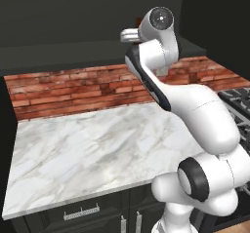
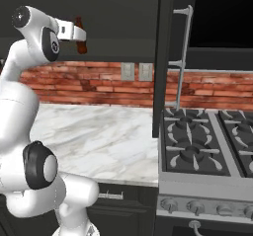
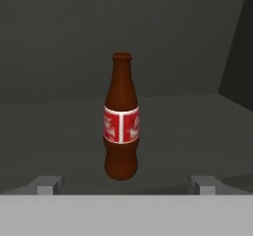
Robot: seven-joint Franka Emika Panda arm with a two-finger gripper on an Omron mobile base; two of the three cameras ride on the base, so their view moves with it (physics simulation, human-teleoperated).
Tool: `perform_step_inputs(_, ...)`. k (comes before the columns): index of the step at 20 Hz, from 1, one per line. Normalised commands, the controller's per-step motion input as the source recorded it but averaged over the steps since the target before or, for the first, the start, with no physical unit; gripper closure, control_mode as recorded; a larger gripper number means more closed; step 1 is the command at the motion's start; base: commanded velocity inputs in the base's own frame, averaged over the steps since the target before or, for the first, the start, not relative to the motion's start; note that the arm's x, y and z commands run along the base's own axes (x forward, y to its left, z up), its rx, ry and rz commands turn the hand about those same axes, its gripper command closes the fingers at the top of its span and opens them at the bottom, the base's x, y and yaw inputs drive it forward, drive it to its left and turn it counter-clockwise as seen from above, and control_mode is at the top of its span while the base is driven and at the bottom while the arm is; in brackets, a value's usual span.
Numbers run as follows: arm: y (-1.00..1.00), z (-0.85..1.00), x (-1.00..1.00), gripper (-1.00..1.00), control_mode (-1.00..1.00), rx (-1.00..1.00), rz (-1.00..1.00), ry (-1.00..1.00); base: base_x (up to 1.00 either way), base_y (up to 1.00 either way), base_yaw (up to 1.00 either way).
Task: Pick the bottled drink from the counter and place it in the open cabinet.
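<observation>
Inside the matte charcoal cabinet (image 3: 59, 72), at twelve o'clock from the wide-open, empty gripper (image 3: 126, 183), stands the glossy brown, narrow-necked, red-labelled bottle (image 3: 121, 119).

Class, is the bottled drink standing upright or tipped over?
Upright: the bottled drink stands on the cabinet shelf, neck up, beyond the gripper's open fingers.

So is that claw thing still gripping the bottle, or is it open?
Gripper: open, holding nothing; the bottle stands upright on the cabinet shelf, ahead of the spread fingertips, untouched.
</observation>
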Motion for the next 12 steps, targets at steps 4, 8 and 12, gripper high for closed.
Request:
perform_step_inputs(4,-0.03,0.05,-0.83,-1.00,-1.00,0.01,0.00,0.03,0.00,0.00,0.00)
perform_step_inputs(8,-0.08,0.00,-0.94,-1.00,-1.00,0.01,0.00,0.06,0.00,0.00,0.00)
perform_step_inputs(12,-0.10,0.00,-0.98,-1.00,-1.00,0.02,0.00,0.07,0.00,0.00,0.00)
